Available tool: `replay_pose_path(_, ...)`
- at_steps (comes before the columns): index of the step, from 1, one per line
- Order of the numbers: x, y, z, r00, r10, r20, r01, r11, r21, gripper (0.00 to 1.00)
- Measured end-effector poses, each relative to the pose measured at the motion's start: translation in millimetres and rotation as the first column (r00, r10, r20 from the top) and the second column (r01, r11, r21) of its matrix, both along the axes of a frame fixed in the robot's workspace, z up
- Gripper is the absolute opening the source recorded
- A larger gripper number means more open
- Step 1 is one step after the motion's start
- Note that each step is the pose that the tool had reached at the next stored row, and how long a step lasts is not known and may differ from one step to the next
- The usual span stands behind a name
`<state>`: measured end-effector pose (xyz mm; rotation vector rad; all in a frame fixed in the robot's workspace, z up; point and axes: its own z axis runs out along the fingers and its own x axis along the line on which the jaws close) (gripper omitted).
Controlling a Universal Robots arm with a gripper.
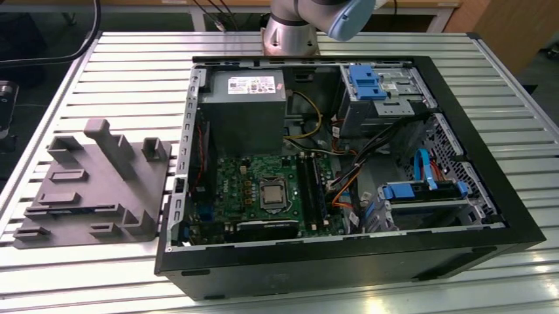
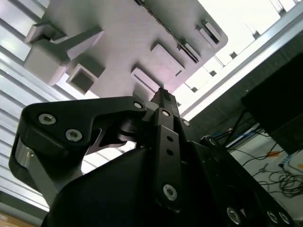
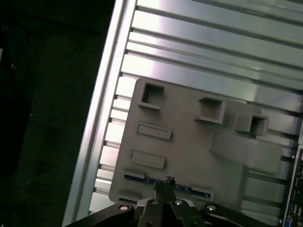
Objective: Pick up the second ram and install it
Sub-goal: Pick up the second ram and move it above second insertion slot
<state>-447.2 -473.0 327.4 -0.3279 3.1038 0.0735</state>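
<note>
**A:** Where is the second ram [image 1: 83, 210]?

**B:** It lies in a slot toward the near side of the grey holder tray [image 1: 96, 190], at the exterior view's left, just beside the open computer case [image 1: 349, 261].

**A:** Picked up yet?

**B:** No. In the first wrist view the gripper [image 3: 169, 180] hangs above that slot, apart from the board. Its fingers look pressed together with nothing between them.

**A:** So what is left?

**B:** By my reading, all of it: the grasp, the carry to the motherboard [image 1: 253, 180] and the seating.
</note>
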Motion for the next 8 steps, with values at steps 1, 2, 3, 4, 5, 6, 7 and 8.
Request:
replay_pose_path(1,0.0,0.0,0.0,0.9998,0.018,0.0,-0.018,0.9998,0.0,0.11)
replay_pose_path(2,0.0,0.0,0.0,0.9993,0.037,0.0,-0.037,0.9993,0.0,0.11)
replay_pose_path(3,0.0,0.0,-0.1,0.9985,0.055,0.0,-0.055,0.9985,0.0,0.11)
replay_pose_path(4,0.0,0.0,-0.1,0.9973,0.073,0.0,-0.073,0.9973,0.0,0.11)
replay_pose_path(5,0.0,0.0,-0.1,0.9959,0.091,0.0,-0.091,0.9959,0.0,0.11)
replay_pose_path(6,0.0,0.0,-0.1,0.9941,0.109,0.0,-0.109,0.9941,-0.0001,0.11)
replay_pose_path(7,0.0,0.0,-0.2,0.9919,0.127,0.0,-0.127,0.9919,-0.0001,0.11)
replay_pose_path(8,0.0,0.0,-0.2,0.9895,0.145,0.0,-0.145,0.9895,-0.0001,0.11)
